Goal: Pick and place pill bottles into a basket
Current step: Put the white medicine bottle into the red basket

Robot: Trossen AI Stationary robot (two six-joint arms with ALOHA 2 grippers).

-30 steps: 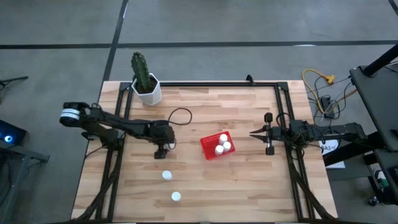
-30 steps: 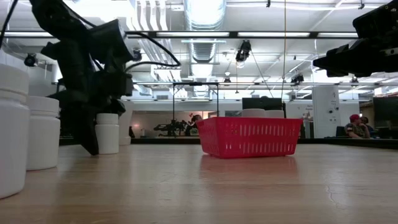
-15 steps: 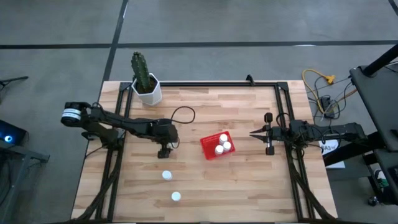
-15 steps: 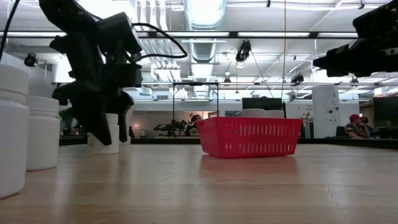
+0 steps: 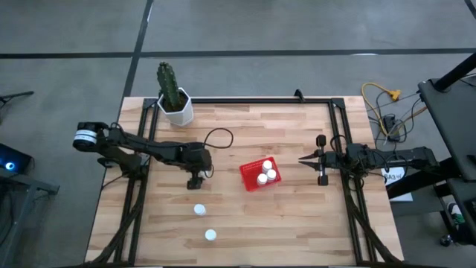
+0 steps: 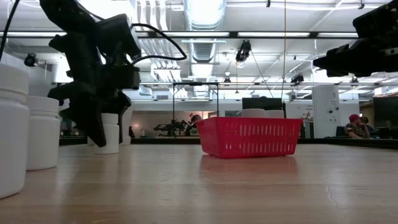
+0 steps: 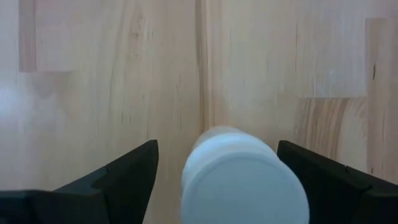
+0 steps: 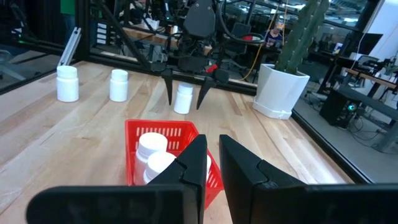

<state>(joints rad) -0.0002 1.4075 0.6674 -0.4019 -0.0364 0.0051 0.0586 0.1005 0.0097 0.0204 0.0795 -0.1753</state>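
The left hand [image 8: 186, 79] has barely moved across the last second, and its fingers, spread wide, now straddle a pill bottle [image 7: 244, 176] standing on the wooden surface [image 5: 245, 216], not yet pinching it (the cap sits squarely between them). That reads as a grasp about to close. Three bottles already sit in the red basket [image 5: 259, 175] mid-surface, and two more [image 5: 199, 210] wait nearer the front edge. The right hand [image 5: 305, 158] hangs beside the basket, fingers together, holding nothing.
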